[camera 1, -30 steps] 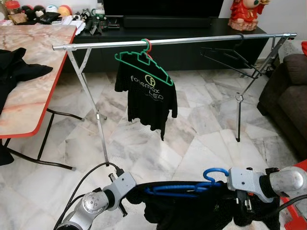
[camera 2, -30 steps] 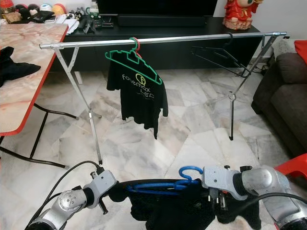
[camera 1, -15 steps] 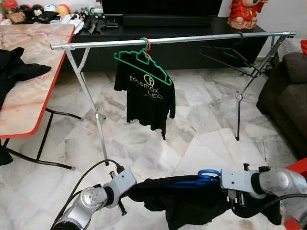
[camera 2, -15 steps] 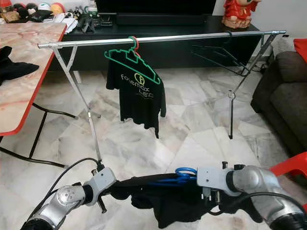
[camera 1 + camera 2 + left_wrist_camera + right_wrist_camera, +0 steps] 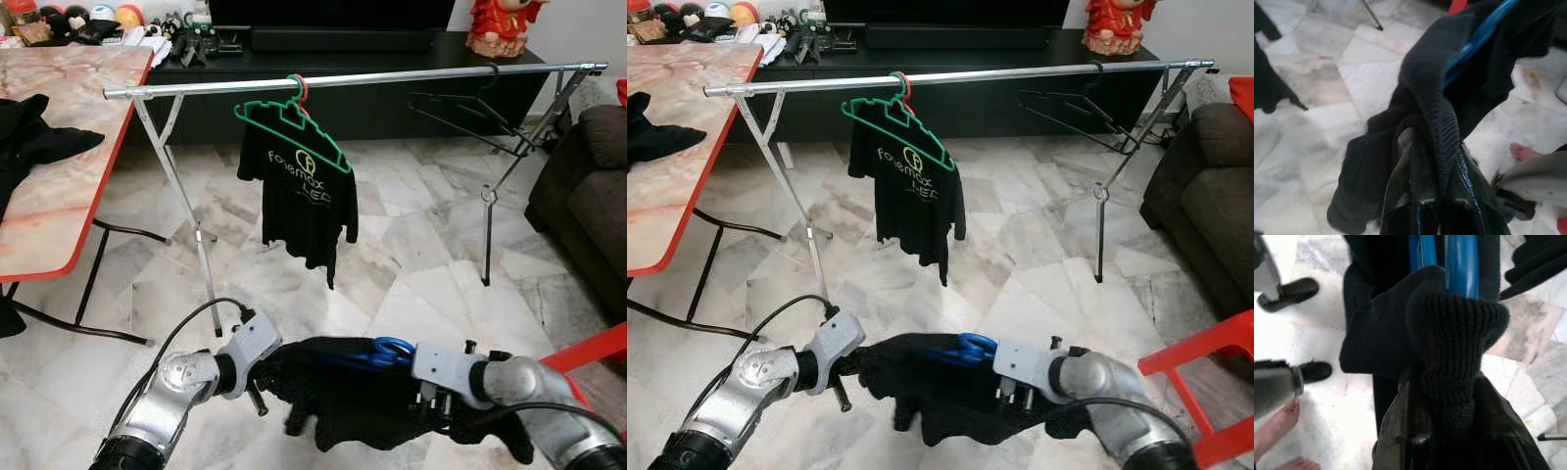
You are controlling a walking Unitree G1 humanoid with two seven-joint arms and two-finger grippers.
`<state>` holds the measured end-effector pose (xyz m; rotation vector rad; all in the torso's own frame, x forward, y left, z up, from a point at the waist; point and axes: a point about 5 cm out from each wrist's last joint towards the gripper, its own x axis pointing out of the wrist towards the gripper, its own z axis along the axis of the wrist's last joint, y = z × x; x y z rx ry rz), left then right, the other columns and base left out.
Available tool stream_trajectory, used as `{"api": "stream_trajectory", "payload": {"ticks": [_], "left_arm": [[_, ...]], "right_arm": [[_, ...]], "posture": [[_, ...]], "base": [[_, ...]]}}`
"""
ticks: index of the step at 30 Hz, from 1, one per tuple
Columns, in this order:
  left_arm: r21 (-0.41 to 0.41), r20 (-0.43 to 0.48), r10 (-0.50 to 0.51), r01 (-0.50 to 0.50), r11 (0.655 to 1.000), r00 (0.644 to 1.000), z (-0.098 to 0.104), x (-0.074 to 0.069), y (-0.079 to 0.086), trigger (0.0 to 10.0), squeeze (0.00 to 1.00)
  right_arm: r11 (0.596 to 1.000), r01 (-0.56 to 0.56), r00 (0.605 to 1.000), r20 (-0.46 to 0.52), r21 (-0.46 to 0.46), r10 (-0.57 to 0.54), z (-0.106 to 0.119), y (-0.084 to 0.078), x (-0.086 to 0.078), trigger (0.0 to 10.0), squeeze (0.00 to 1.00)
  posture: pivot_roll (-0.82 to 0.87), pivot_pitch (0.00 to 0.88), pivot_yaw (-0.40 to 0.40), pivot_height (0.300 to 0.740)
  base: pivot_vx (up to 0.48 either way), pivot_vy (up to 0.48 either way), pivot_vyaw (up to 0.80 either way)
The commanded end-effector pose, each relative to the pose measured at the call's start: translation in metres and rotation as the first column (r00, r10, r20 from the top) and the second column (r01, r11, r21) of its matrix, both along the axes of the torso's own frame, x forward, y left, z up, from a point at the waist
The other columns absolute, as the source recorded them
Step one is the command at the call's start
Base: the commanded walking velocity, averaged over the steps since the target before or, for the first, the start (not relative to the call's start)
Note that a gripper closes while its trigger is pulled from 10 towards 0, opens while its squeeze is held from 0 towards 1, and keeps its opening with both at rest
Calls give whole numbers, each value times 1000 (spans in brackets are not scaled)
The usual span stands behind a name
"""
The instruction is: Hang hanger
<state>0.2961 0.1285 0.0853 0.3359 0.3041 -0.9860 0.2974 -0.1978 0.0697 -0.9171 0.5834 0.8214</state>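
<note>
The blue hanger [image 5: 377,351] sits low in front of the robot, carried between both arms with a black garment [image 5: 343,392] draped over it, well short of the silver clothes rail [image 5: 343,80] that spans the room ahead. The left gripper [image 5: 1437,161] has its jaws closed tight on a ribbed fold of the garment — the blue bar of the hanger runs just past that fold. The right gripper [image 5: 1447,396] is likewise clamped on a bunched ribbed edge of the cloth, with the hanger's blue bars directly beyond it. In the head views the cloth hangs slack between the two silver wrists, above the marble floor [image 5: 421,245].

On the rail, a green hanger [image 5: 294,122] carries a black printed T-shirt [image 5: 299,196], and a bare black hanger [image 5: 470,108] hangs nearer the right end. A marble-topped table with a red edge [image 5: 69,176] stands to the left, a dark sofa [image 5: 588,196] to the right — a person's bare foot [image 5: 1276,428] shows on the floor in the right wrist view.
</note>
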Motion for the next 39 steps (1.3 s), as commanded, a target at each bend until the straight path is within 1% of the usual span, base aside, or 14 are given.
{"api": "stream_trajectory", "payload": {"ticks": [1, 6, 7, 8, 9, 10, 11, 14, 15, 19, 24, 29, 35, 39], "left_arm": [[-8, 3, -37, 37, 999, 999, 6, -4, -7, 0, 0], [-52, -9, -93, 92, 994, 996, 18, -10, -15, 0, 0], [-62, -34, -143, 141, 988, 989, 21, -17, -18, 824, 0], [-64, -47, -166, 163, 985, 985, 22, -20, -18, 1922, 122], [-64, -47, -166, 163, 985, 985, 22, -20, -18, 1922, 122], [-66, -55, -185, 181, 981, 981, 23, -22, -19, 2745, 329], [-69, -72, -206, 202, 977, 976, 24, -26, -21, 3686, 1000], [-70, -101, -256, 250, 966, 961, 26, -33, -23, 4745, 1000], [-71, -120, -296, 289, 955, 948, 27, -39, -25, 10000, 1000], [-71, -140, -334, 327, 942, 932, 30, -47, -26, 10000, 1000], [-53, -143, -346, 342, 938, 927, 35, -50, -26, 10000, 1000], [-30, -134, -332, 332, 943, 934, 37, -48, -23, 10000, 1000], [-8, -129, -301, 303, 953, 945, 37, -45, -16, 10000, 1000], [15, -84, -232, 234, 972, 969, 41, -36, -8, 10000, 1000]], "right_arm": [[998, 52, 999, 12, 23, -52, -3, -1, 0, 0, 0], [996, 78, 997, 15, 33, -78, -11, 4, -4, 0, 0], [994, 96, 995, 22, 55, -98, -11, 5, -4, 0, 0], [992, 108, 994, 25, 71, -110, -11, 7, -3, 0, 0], [992, 108, 994, 25, 71, -110, -11, 7, -3, 0, 0], [990, 113, 993, 23, 87, -115, -11, 8, -2, 0, 0], [989, 107, 994, 20, 99, -110, -11, 12, -2, 0, 0], [989, 110, 993, 26, 103, -113, -11, 14, 0, 0, 0], [986, 117, 992, 33, 115, -122, -11, 15, 1, 0, 0], [975, 140, 988, 41, 174, -149, -7, 20, 5, 0, 0], [970, 153, 983, 75, 190, -170, -4, 21, 11, 0, 0], [955, 97, 982, 132, 280, -139, 6, 27, 15, 0, 0], [950, 14, 986, 156, 311, -66, 10, 22, 13, 0, 0], [953, -36, 993, 116, 301, 1, 6, 10, 5, 0, 0]], "posture": [[-19, 180, -62, 740], [-19, 182, -62, 740], [-19, 182, -60, 740], [-19, 182, -60, 740], [-19, 182, -60, 740], [-19, 182, -60, 740], [-19, 182, -60, 740], [-17, 180, -62, 740], [-17, 180, -62, 740], [-10, 181, -65, 740], [-7, 180, -65, 740], [-6, 178, -65, 740], [-4, 175, -65, 740], [-2, 175, -67, 740]], "base": [[0, 0, 0], [0, 0, 0], [0, 0, 0], [0, 0, 0], [0, 0, 0], [0, 0, 0], [0, 0, 0], [0, 0, 0], [0, 0, 0], [0, 0, 0], [0, 0, 0], [0, 0, 0], [0, 0, 0], [0, 0, 0]]}}
